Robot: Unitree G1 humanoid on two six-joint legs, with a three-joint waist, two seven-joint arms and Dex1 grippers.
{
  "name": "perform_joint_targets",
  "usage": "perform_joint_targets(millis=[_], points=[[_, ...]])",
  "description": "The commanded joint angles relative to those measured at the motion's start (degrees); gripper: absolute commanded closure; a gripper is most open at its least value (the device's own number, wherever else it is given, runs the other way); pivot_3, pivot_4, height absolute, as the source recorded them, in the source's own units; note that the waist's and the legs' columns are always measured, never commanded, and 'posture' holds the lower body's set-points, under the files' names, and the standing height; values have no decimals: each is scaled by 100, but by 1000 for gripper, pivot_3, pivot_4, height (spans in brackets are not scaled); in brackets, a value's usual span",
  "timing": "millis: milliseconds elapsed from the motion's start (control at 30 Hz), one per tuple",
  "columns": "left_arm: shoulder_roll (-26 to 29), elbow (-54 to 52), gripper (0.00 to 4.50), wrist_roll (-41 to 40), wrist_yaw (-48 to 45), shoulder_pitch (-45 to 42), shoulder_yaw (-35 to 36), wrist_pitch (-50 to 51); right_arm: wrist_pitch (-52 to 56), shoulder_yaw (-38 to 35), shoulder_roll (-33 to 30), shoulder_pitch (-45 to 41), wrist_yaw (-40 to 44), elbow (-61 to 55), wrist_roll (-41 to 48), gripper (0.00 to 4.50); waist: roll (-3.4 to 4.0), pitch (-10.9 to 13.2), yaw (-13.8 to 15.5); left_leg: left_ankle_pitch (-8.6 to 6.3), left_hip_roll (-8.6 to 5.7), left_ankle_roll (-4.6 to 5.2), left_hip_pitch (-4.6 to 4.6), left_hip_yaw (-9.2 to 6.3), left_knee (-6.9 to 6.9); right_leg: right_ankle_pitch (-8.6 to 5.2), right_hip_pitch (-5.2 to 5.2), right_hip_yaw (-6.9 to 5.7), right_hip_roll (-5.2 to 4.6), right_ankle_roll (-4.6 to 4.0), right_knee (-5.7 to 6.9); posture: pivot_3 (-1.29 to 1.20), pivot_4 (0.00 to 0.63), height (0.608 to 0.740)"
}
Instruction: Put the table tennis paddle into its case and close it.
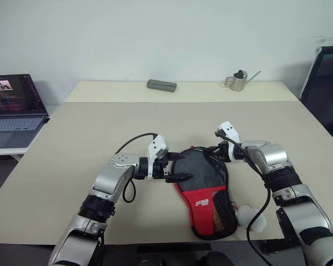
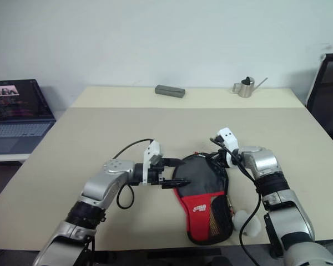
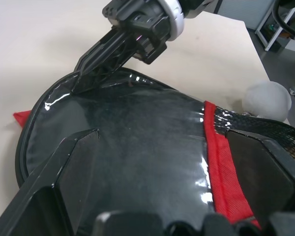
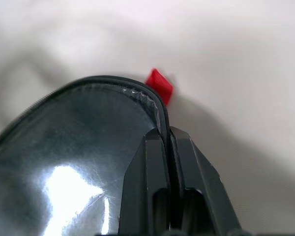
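Observation:
The case (image 1: pixel 202 183) lies flat on the table near its front edge, with a black top, a red lower panel bearing a white logo, and a mesh pocket. My left gripper (image 1: pixel 175 167) is open at the case's left edge, its fingers (image 3: pixel 64 167) spread over the glossy black top. My right gripper (image 1: pixel 211 151) is shut at the case's far right rim. In the right wrist view its fingertips (image 4: pixel 157 137) pinch the rim's bead, and a small red tab (image 4: pixel 159 86) sticks out just beyond. The paddle is hidden from view.
A white ball-like thing (image 1: pixel 248 215) lies by the case's right side at the table's front edge. A grey box (image 1: pixel 161 85) and a metal watering can (image 1: pixel 238 81) stand at the far edge. There is a laptop (image 1: pixel 14 105) to the left and a black chair (image 1: pixel 324 83) to the right.

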Motion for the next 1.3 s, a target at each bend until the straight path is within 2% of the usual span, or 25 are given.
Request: perform_joint_targets(millis=[33,233,467,567,933,1100,1300], points=[[-19,-228,0,-10,23,-9,-17,-101,-295,-159,-36,-334,-172,230,-158,4459,2,1,0,1,0,-1,0,0,0,1,0,0,0,-1,0,0,150,740],[-34,-228,0,8,15,-5,-48,-117,-468,-250,-100,-470,-249,583,-287,4459,3,2,1,7,0,-3,0,-1,0,4,1,0,1,-1,2,0,150,740],[-70,-180,0,39,31,-19,-65,-145,-275,-280,-22,-450,-255,465,-223,4459,4,3,2,11,-1,-2,0,-1,0,6,1,0,1,-1,2,0,150,740],[-80,-188,0,56,31,-8,-84,-155,-188,-361,28,-414,-337,408,-157,3762,5,3,1,11,0,-2,0,-1,0,7,0,1,1,-2,2,0,150,740],[-66,-167,0,139,30,11,-127,-265,417,-762,-391,-136,-233,-669,102,18,8,5,3,11,0,-2,-3,-2,-1,7,-2,0,1,-2,1,0,150,740],[-103,-119,0,278,-75,-76,-315,-426,1253,-980,-1380,633,711,-2671,942,18,12,8,58,10,0,-1,-16,-7,0,6,0,-5,-1,0,-6,0,150,740],[-188,0,0,409,-367,-323,-636,-626,1929,-1530,-2444,1784,1216,-4485,1899,18,2,13,146,8,4,1,-19,-1,0,0,25,-7,-22,13,-12,0,150,740]])
